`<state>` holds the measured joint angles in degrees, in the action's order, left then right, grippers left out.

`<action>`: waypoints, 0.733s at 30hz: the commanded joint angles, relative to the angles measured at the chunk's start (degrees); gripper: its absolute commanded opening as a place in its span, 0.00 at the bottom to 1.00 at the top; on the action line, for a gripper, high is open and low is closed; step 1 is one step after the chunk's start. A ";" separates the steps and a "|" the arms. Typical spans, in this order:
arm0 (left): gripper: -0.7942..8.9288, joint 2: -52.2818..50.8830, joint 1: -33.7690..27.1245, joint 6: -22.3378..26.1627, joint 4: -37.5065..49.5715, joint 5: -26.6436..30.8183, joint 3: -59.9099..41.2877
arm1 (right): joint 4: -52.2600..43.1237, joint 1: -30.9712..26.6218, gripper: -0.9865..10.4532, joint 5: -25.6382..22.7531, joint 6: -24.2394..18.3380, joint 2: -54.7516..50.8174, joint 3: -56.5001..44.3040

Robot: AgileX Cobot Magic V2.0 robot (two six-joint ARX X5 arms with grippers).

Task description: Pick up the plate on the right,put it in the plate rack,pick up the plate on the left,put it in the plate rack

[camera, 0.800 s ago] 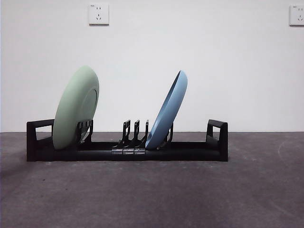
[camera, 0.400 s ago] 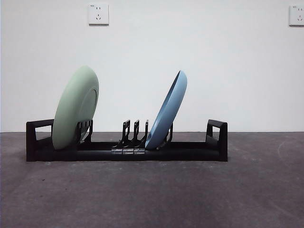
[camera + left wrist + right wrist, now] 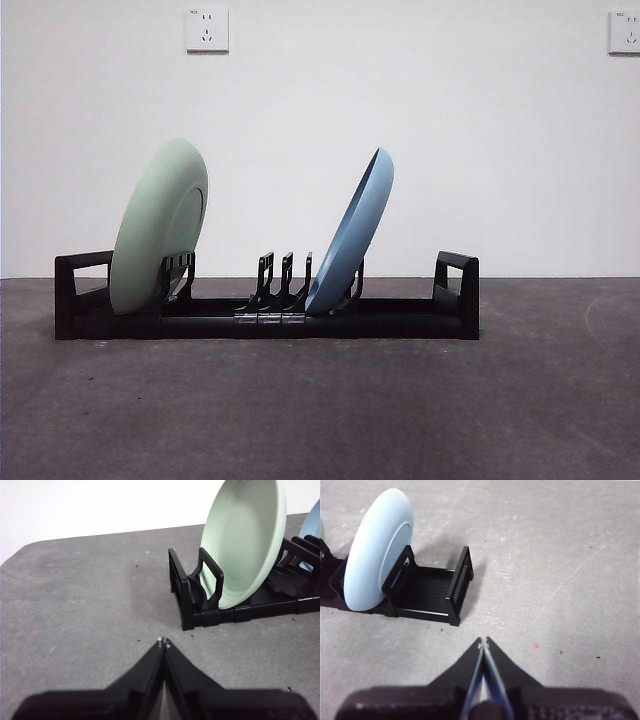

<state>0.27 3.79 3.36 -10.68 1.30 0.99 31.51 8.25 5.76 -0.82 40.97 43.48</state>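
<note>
The long black plate rack (image 3: 400, 318) stands across the middle of the table. A pale green plate (image 3: 158, 228) leans upright in its left end, and a light blue plate (image 3: 352, 232) leans among the dividers right of centre. The left wrist view shows the green plate (image 3: 247, 540) in the rack (image 3: 192, 600), with my left gripper (image 3: 163, 641) shut, empty and well back from the rack's end. In the right wrist view the blue plate (image 3: 377, 547) stands in the rack (image 3: 457, 587); my right gripper (image 3: 483, 641) is shut, empty and apart from it. Neither arm shows in the front view.
Grey matte table top (image 3: 330, 410) stretches in front of the rack. A white wall with two sockets (image 3: 206, 29) stands behind. A faint scratch mark (image 3: 580, 567) crosses the table near the right gripper.
</note>
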 commanded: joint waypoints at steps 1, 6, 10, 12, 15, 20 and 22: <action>0.08 -0.17 -0.24 -0.55 -0.04 -0.09 -0.76 | -0.35 0.04 0.09 -0.15 0.52 -0.09 -0.57; 0.08 -0.17 -0.24 -0.55 -0.04 -0.09 -0.76 | -0.37 0.04 0.09 -0.17 0.52 -0.09 -0.57; 0.08 -0.17 -0.24 -0.55 -0.04 -0.09 -0.79 | 0.72 -0.20 0.09 -1.92 -0.35 -2.82 -0.57; 0.08 -0.17 -0.24 -0.55 -0.02 -0.09 -0.79 | 0.39 -0.79 0.09 -4.04 -5.49 -6.73 -0.68; 0.08 -0.17 -0.24 -0.55 -0.02 -0.09 -0.79 | -5.90 -3.08 0.09 -3.78 -8.28 -14.75 -4.35; 0.08 -0.17 -0.24 -0.55 -0.02 -0.09 -0.76 | -21.70 -6.43 0.09 -1.25 -8.17 -29.53 -22.53; 0.08 -0.17 -0.24 -0.55 -0.02 -0.09 -0.79 | -22.16 -6.36 0.09 -1.25 -7.45 -32.41 -27.63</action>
<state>0.27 3.79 3.36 -10.68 1.30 0.99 10.04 1.89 4.47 -8.58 9.08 17.65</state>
